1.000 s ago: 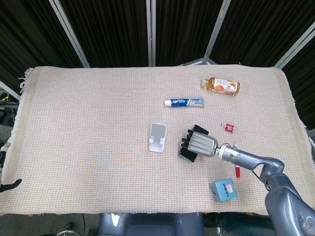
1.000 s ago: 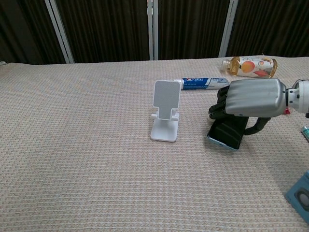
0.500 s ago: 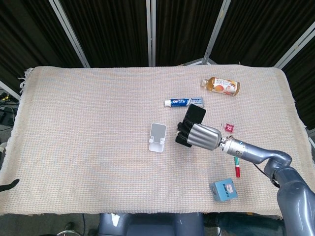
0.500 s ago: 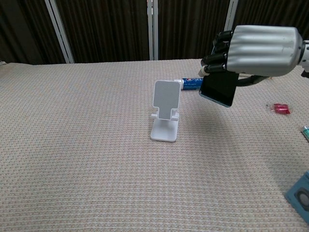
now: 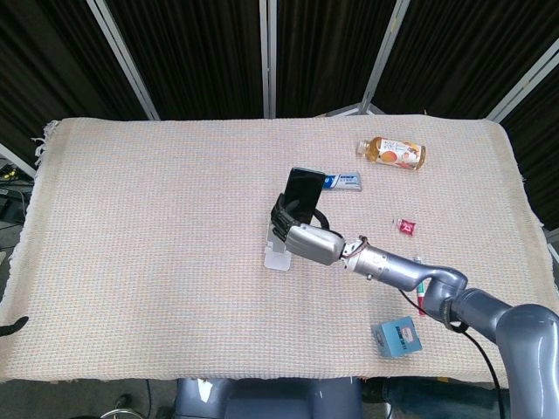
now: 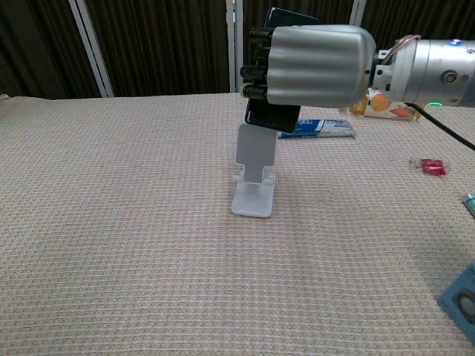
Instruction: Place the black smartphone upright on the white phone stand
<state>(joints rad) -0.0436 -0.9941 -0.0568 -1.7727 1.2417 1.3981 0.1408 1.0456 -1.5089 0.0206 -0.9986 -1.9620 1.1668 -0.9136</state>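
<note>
My right hand (image 5: pixel 307 241) (image 6: pixel 315 67) grips the black smartphone (image 5: pixel 303 190) (image 6: pixel 272 116), holding it upright in the air directly above the white phone stand (image 5: pixel 279 257) (image 6: pixel 254 174). In the chest view the phone's lower edge sits just over the top of the stand's back plate; contact cannot be told. The hand's silver back covers most of the phone. In the head view the stand is partly hidden behind the hand. A finger of my left hand shows at the left edge of the head view.
A toothpaste tube (image 5: pixel 342 182) (image 6: pixel 319 128) lies behind the stand. An orange drink bottle (image 5: pixel 392 152) (image 6: pixel 387 104) lies at the back right. A small red packet (image 5: pixel 406 226) (image 6: pixel 432 167), a red-green marker (image 5: pixel 420 295) and a blue box (image 5: pixel 397 337) (image 6: pixel 462 299) sit to the right.
The right hand lifted the phone off the cloth, carried it leftward and turned it upright; it now hovers over the stand instead of to its right.
</note>
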